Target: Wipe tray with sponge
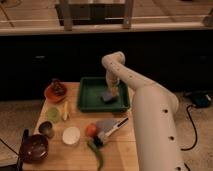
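The dark green tray (90,97) sits at the back of the wooden table. The small grey-blue sponge (108,96) lies on the tray's floor, right of its middle. My gripper (112,90) reaches down from the white arm into the tray and sits right on top of the sponge. The arm comes from the lower right and bends over the tray's right side.
An orange-red plate (55,92) with a dark item stands left of the tray. A grey flat blade with a white handle (111,127), an orange fruit (90,130), a green pepper (96,153), a white disc (71,135), a dark bowl (34,148) and a cup (46,129) lie in front.
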